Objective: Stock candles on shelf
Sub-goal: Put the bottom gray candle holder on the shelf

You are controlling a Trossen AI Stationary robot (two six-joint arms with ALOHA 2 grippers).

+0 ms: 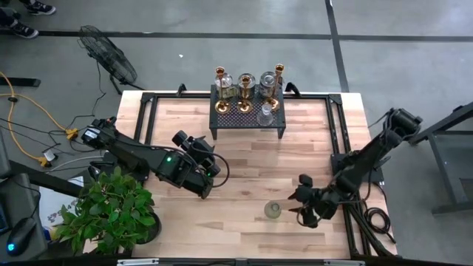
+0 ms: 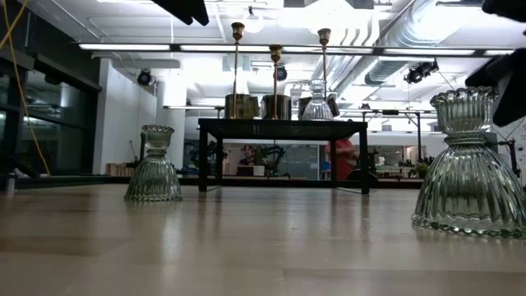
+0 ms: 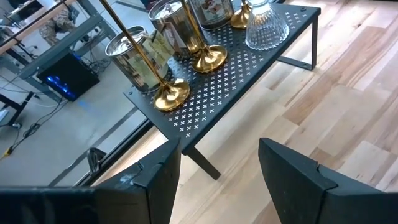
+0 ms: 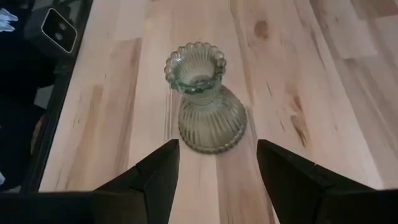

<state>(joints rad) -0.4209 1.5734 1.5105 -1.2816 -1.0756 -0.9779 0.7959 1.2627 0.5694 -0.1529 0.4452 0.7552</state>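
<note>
ribbed greenish glass candle holder (image 4: 205, 99), upright

The high camera looks straight down on the whole table (image 1: 244, 177). The low one sits at tabletop level, facing the far shelf (image 2: 279, 125). The left wrist camera looks down close on that shelf (image 3: 249, 56); the right wrist one close on a glass holder (image 4: 208, 102).
</note>
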